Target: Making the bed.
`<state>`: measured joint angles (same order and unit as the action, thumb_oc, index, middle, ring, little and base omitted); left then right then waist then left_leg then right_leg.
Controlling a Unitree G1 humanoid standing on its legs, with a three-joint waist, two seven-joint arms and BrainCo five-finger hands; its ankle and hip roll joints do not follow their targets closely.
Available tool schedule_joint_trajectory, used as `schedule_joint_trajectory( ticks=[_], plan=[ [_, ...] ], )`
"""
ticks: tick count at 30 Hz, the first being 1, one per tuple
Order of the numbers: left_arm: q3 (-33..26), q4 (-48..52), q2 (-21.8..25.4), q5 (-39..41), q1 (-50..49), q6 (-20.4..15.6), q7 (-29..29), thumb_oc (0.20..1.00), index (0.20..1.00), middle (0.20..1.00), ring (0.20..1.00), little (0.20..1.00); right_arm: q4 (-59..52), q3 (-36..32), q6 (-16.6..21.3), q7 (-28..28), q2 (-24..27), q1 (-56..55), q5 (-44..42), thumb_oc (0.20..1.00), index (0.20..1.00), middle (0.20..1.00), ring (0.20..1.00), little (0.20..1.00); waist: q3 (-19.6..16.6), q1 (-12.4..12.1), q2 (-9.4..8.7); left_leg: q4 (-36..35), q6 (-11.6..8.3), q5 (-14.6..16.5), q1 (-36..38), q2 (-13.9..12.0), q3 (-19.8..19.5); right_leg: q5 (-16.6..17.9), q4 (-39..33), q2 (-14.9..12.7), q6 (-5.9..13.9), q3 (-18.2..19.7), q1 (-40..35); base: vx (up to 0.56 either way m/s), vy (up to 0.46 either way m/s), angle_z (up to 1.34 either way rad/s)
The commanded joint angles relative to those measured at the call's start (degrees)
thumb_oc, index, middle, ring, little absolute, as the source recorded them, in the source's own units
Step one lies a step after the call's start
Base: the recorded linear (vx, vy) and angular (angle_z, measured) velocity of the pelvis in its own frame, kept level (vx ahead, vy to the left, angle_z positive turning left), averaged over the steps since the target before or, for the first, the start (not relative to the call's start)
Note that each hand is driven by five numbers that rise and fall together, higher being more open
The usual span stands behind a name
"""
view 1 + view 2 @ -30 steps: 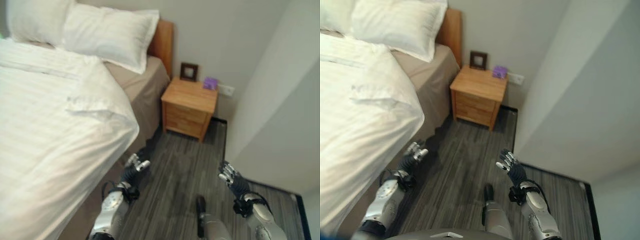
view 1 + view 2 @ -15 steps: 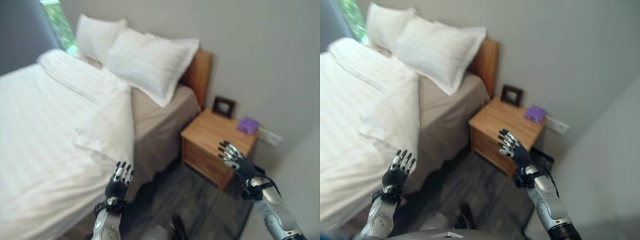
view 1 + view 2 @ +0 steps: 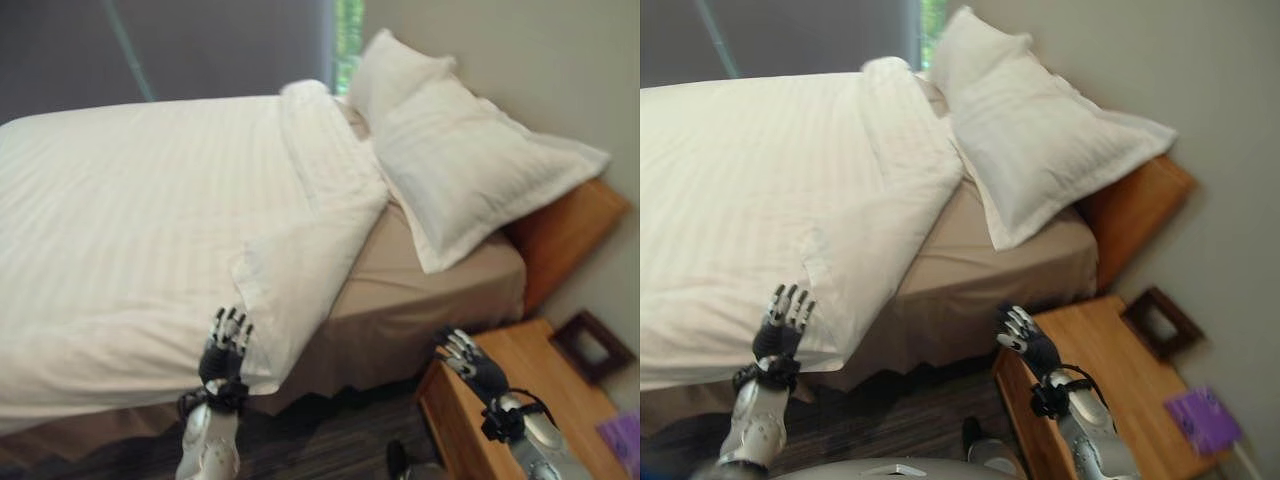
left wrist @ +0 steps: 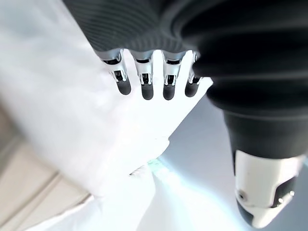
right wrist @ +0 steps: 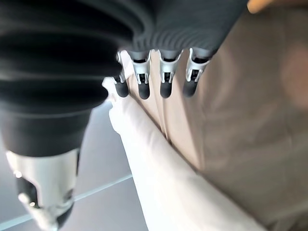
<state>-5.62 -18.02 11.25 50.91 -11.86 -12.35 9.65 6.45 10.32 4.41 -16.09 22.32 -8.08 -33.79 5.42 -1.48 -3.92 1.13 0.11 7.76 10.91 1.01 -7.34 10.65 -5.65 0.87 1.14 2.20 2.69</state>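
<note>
1. While both hands hang in front of the bed with straight, spread fingers and grasp nothing, the head camera has swung from the floor and nightstand up onto the bed, so the robot now faces its work.
2. Left hand (image 3: 225, 345) has moved to the hanging corner of the white duvet (image 3: 150, 210), at about 7 o'clock; whether it touches is unclear.
3. Right hand (image 3: 465, 362) sits at 5 o'clock over the nightstand (image 3: 520, 400), below the pillows (image 3: 470, 165).
4. Brown sheet (image 3: 430, 285) lies bare at 3 o'clock, so the duvet likely needs pulling up.
5. Left wrist view shows fingers (image 4: 146, 86) over white cloth; right wrist view shows fingers (image 5: 164, 83) over the brown sheet.
</note>
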Motion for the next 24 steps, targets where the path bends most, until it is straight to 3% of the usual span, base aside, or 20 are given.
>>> schedule_joint_trajectory(
  ticks=[1, 5, 6, 7, 9, 11, 13, 14, 16, 18, 21, 24],
  plan=[
    [-0.19, 2.26, 6.08, -7.53, 3.05, -1.7, -0.89, 1.0, 1.0, 1.0, 1.0, 1.0, -4.91, 0.0, 3.02, -0.99, 0.53, 1.93, -0.7, 1.0, 1.0, 1.0, 1.0, 1.0, -0.69, 0.48, 0.82, -5.46, 0.36, -8.64, -4.51, 2.07, 1.32, -5.74, 0.89, -2.23, 5.92, 0.22, -5.13, 0.05, -0.095, 0.03],
    [1.11, 7.1, 9.6, -12.7, 3.19, -1.02, -1.21, 1.0, 1.0, 1.0, 1.0, 1.0, -5.16, 0.67, 2.24, -1.8, 1.21, 2.08, -0.52, 1.0, 1.0, 1.0, 1.0, 1.0, -0.53, 1.04, 1.33, -5.71, -0.25, -8.83, -4.41, 1.64, 0.8, -6.34, 1.13, -1.71, 5.1, 0.08, -5.38, 0.03, -0.058, 0.12],
    [0.29, 8.15, 12.98, -19.02, 3.84, -0.62, -3.06, 1.0, 1.0, 1.0, 1.0, 1.0, -5.05, 1.2, 1.37, -2.45, 1.79, 2.27, 0.03, 1.0, 1.0, 1.0, 1.0, 1.0, -0.69, 1.51, 1.61, -5.78, -0.68, -8.8, -4.21, 1.31, 0.84, -6.64, 1.22, -1.38, 4.76, -0.03, -5.45, 0.04, -0.062, 0.03],
    [0.27, 8.19, 12.98, -19.06, 3.82, -0.59, -3.1, 1.0, 1.0, 1.0, 1.0, 1.0, -5.05, 1.22, 1.36, -2.45, 1.77, 2.29, 0.04, 1.0, 1.0, 1.0, 1.0, 1.0, -0.68, 1.53, 1.6, -5.78, -0.69, -8.79, -4.19, 1.3, 0.83, -6.65, 1.22, -1.38, 4.76, -0.04, -5.47, 0.06, -0.066, -0.07],
    [-1.51, 9.03, 17.16, -27.8, 5.32, 0.97, -6.22, 1.0, 1.0, 1.0, 1.0, 1.0, -4.55, 1.91, 0.49, -2.83, 1.84, 2.53, 0.07, 1.0, 1.0, 1.0, 1.0, 1.0, -0.86, 1.8, 1.73, -5.87, -1.0, -8.7, -4.03, 1.01, 0.97, -6.83, 1.03, -1.01, 4.54, 0.07, -5.66, 0.06, -0.056, -0.05],
    [-5.45, 8.82, 28.3, -43.29, 11.21, 3.0, -9.71, 1.0, 1.0, 1.0, 1.0, 1.0, -4.44, 2.81, -1.44, -4.75, 1.69, 2.46, -0.4, 1.0, 1.0, 1.0, 1.0, 1.0, -1.31, 2.44, 1.81, -6.12, -1.53, -8.56, -3.94, 0.47, 1.53, -7.01, 0.65, -0.41, 4.65, 0.03, -5.66, 0.09, -0.079, -0.01],
    [-5.33, 8.68, 28.41, -43.4, 11.43, 2.99, -9.78, 1.0, 1.0, 1.0, 1.0, 1.0, -4.43, 2.75, -1.46, -4.77, 1.55, 2.53, -0.39, 1.0, 1.0, 1.0, 1.0, 1.0, -1.23, 2.37, 1.7, -6.1, -1.54, -8.53, -3.93, 0.47, 1.55, -7.04, 0.65, -0.41, 4.64, 0.04, -5.67, 0.04, -0.031, -0.12],
    [-5.45, 7.65, 31.93, -47.02, 14.13, 3.73, -10.71, 1.0, 1.0, 1.0, 1.0, 1.0, -4.71, 2.89, -1.91, -5.61, 1.58, 1.97, -0.5, 1.0, 1.0, 1.0, 1.0, 1.0, -1.43, 2.74, 1.6, -6.13, -1.66, -8.44, -4.0, 0.3, 1.81, -7.11, 0.65, -0.23, 4.69, 0.07, -5.61, 0.06, -0.05, -0.18],
    [-2.3, 0.58, 40.33, -54.64, 24.61, 6.46, -14.98, 1.0, 1.0, 1.0, 1.0, 1.0, -5.54, 3.93, -2.59, -7.15, 2.34, -2.66, 0.6, 1.0, 1.0, 1.0, 1.0, 1.0, -1.95, 4.66, 1.42, -6.13, -1.95, -8.14, -4.58, -0.2, 2.6, -7.41, 0.65, 0.33, 4.8, 0.26, -4.9, 0.08, -0.065, 0.0],
    [0.48, -1.93, 42.73, -58.79, 29.97, 7.75, -16.71, 1.0, 1.0, 1.0, 1.0, 1.0, -5.35, 3.44, -2.56, -7.01, 2.13, -4.51, 0.8, 1.0, 1.0, 1.0, 1.0, 1.0, -2.03, 5.25, 1.19, -6.13, -2.09, -8.28, -5.46, -0.3, 2.51, -7.4, 0.65, 0.42, 4.75, 0.0, -4.18, 0.01, -0.028, -0.07],
    [4.7, -8.5, 44.72, -61.9, 37.73, 8.68, -19.11, 1.0, 1.0, 1.0, 1.0, 1.0, -5.48, 3.95, -2.47, -7.36, 2.51, -6.3, 0.53, 1.0, 1.0, 1.0, 1.0, 1.0, -2.13, 6.72, 0.98, -6.13, -2.4, -8.43, -7.13, -0.43, 2.93, -7.21, 0.65, 0.58, 4.97, -0.09, -2.62, -0.03, -0.014, -0.06],
    [14.52, -22.5, 43.74, -61.54, 52.39, 9.62, -21.47, 1.0, 1.0, 1.0, 1.0, 1.0, -5.64, 4.69, -1.55, -6.78, 3.75, -7.39, -0.49, 1.0, 1.0, 1.0, 1.0, 1.0, -2.16, 8.22, 0.79, -6.13, -2.65, -8.93, -9.88, -0.76, 3.9, -6.43, 0.65, 0.77, 5.49, 0.14, 0.32, -0.04, 0.006, -0.12]
  ],
)
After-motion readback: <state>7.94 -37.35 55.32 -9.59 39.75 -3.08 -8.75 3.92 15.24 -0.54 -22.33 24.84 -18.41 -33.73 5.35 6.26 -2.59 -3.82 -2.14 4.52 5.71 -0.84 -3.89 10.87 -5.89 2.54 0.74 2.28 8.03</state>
